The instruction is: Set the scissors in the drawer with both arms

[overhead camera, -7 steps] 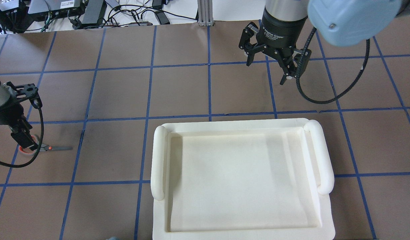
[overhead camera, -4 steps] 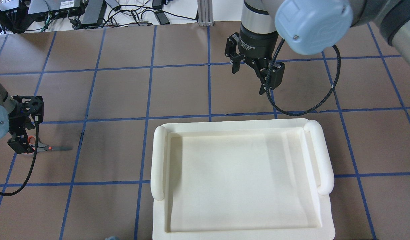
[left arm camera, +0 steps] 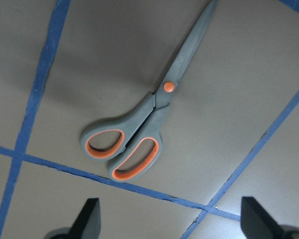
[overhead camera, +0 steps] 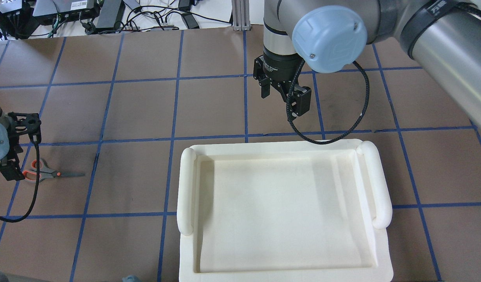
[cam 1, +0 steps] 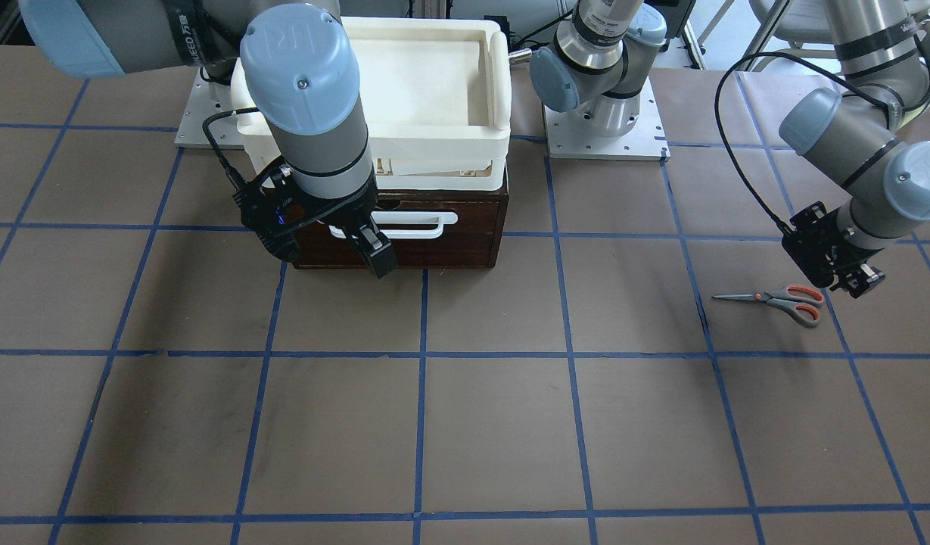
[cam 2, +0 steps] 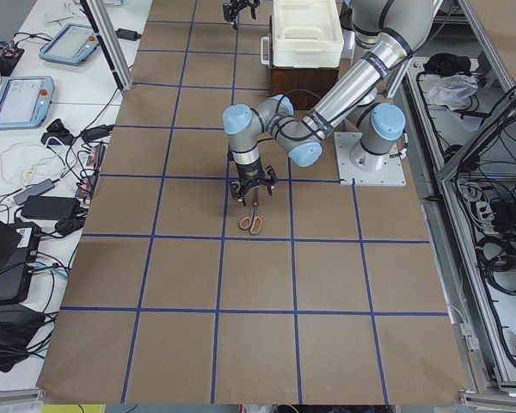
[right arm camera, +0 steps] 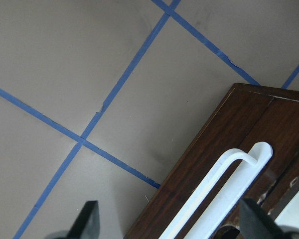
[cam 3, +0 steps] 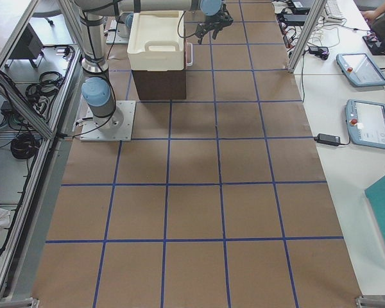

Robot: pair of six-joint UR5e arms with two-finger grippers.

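The scissors (cam 1: 786,299) lie flat and closed on the brown table, handles toward my left gripper (cam 1: 854,281). In the left wrist view the scissors (left arm camera: 144,129) lie ahead of the open fingertips (left arm camera: 89,219), not between them. In the overhead view the left gripper (overhead camera: 7,170) hangs just left of the scissors (overhead camera: 44,173). The drawer (cam 1: 465,246) is shut, with its white bar handle (cam 1: 415,225) showing. My right gripper (cam 1: 362,250) is open and empty in front of the drawer's front. The right wrist view shows the drawer (right arm camera: 229,149) and handle (right arm camera: 214,194) close ahead.
A white plastic tray (overhead camera: 187,188) sits on top of the drawer cabinet. Blue tape lines grid the brown table. Cables and electronics (overhead camera: 107,15) lie beyond the table's far edge. The arm bases (cam 1: 601,113) stand on either side of the cabinet.
My right gripper has swung left and back toward the drawer front. My left gripper has shifted left, away from the scissors' handles; the scissors have not moved.
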